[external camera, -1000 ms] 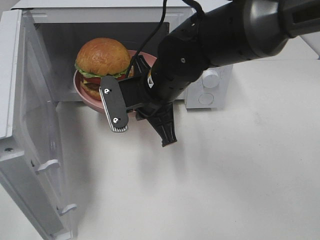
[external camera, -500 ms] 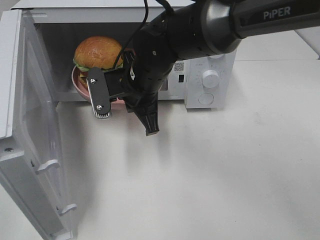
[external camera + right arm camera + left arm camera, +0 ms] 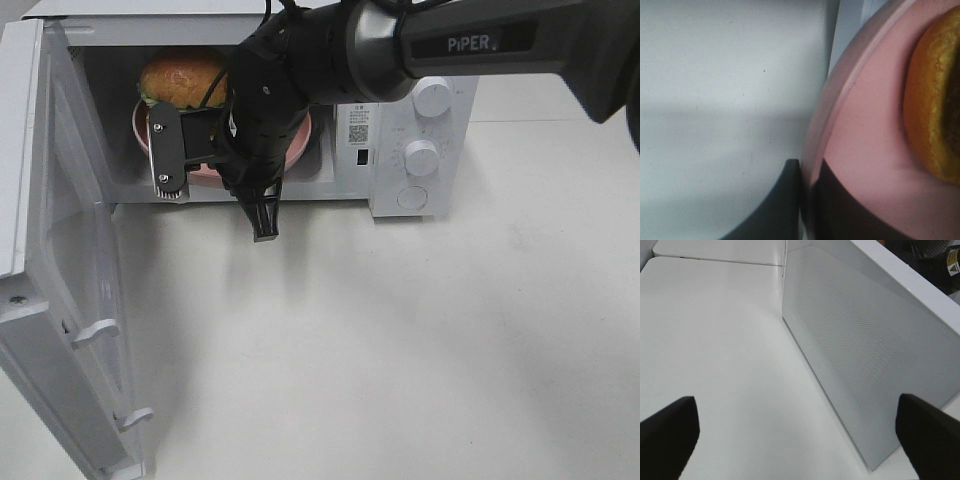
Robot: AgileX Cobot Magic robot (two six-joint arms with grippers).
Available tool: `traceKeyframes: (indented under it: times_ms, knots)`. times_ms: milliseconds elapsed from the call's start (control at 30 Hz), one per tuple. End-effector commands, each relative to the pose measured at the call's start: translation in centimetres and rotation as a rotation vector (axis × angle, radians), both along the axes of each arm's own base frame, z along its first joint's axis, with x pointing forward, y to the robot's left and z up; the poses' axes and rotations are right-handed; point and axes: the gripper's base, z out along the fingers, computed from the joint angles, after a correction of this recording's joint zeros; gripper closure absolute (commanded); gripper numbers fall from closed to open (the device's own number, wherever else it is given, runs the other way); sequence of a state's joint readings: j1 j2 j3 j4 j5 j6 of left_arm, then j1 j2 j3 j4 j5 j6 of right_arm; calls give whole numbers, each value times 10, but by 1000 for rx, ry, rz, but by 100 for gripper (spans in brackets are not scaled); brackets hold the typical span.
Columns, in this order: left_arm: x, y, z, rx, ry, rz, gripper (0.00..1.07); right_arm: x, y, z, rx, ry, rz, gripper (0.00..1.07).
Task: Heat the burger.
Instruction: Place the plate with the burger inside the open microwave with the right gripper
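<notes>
One second earlier the burger [image 3: 180, 78] sat at the mouth of the microwave [image 3: 400, 120]. It and its pink plate [image 3: 300, 150] had since shifted toward eleven o'clock, deeper inside. The right gripper [image 3: 807, 175] clenched the plate's rim, and the left gripper [image 3: 797, 432] gaped wide.

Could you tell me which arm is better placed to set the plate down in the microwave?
Right: the right gripper is shut on the plate rim, burger inside the microwave; the left gripper is open.
</notes>
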State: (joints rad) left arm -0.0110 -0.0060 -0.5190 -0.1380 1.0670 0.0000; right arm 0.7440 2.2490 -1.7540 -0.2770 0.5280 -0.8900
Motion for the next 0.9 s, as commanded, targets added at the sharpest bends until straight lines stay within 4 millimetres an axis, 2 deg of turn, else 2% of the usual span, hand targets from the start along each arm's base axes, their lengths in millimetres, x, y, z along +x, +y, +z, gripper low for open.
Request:
traceKeyframes:
  times_ms: [33,267,600,900]
  knots:
    - [-2,0,-1,-1,-14,3,7,5,6,8,36,-47,1,107]
    - [-2,0,-1,1,-14,4,7,15,12,3,22,-68,3,107]
    - [-2,0,-1,2,-13,5,7,44,9,-2,35,-87,-48,107]
    - [-2,0,-1,2,-13,5,7,53,9,-8,46,-96,-58,107]
